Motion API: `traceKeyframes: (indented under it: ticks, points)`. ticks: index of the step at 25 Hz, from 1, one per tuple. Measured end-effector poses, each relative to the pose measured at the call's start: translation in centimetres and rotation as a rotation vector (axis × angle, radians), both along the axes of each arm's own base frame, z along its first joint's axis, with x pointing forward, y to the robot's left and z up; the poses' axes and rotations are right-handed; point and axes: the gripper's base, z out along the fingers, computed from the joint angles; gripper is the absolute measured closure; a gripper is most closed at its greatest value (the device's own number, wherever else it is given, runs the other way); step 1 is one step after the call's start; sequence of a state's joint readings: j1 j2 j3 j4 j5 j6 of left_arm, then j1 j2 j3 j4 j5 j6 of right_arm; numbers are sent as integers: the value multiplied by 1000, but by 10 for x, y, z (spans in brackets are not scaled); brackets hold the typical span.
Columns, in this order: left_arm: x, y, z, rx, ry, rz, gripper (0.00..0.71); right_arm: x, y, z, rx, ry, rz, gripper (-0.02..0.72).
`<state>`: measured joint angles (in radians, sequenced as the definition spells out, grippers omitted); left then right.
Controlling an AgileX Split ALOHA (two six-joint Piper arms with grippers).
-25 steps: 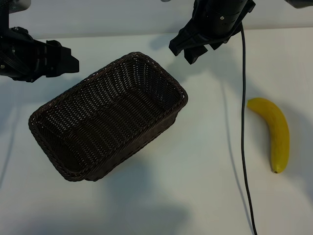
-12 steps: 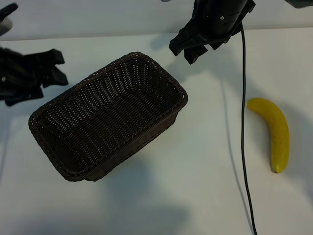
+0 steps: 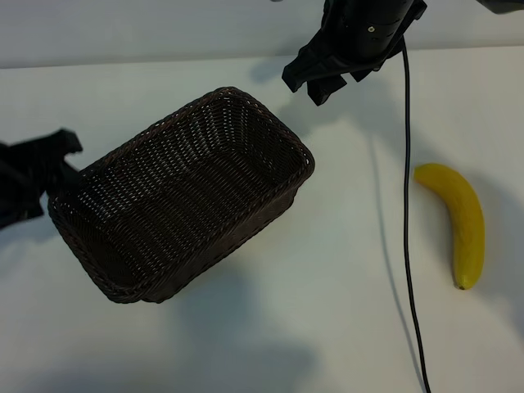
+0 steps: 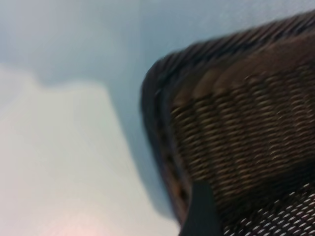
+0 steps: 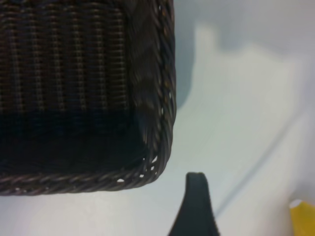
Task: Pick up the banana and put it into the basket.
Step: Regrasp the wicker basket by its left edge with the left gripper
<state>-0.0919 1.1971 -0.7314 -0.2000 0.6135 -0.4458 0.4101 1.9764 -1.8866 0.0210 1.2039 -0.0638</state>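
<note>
The banana lies on the white table, well apart from the basket and to its right in the exterior view, untouched. The basket is empty. The left end effector, jaws apart, has dropped from beside the basket's far rim to its left corner, away from the banana. The right end effector, jaws apart, remains stationary above the basket's far corner, so pickup has not begun. A black cable hangs above the table beside the banana.

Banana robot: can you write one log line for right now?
banana: on table, untouched | basket: empty | left gripper: open, beside basket | right gripper: open, behind basket
</note>
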Motion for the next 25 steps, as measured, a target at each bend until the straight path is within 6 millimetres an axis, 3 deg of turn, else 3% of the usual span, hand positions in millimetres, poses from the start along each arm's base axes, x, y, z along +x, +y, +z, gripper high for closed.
traceKeyframes:
  ticks: [5, 13, 25]
  points:
    - [-13, 2, -25, -1, 67, 27, 123, 0, 0, 0, 2, -3, 0, 155]
    - [-21, 5, -48, -3, 47, 71, 123, 0, 0, 0, 1, -3, 0, 155]
    - [4, 5, -81, 6, 46, 112, 123, 0, 0, 0, 0, 0, 0, 155]
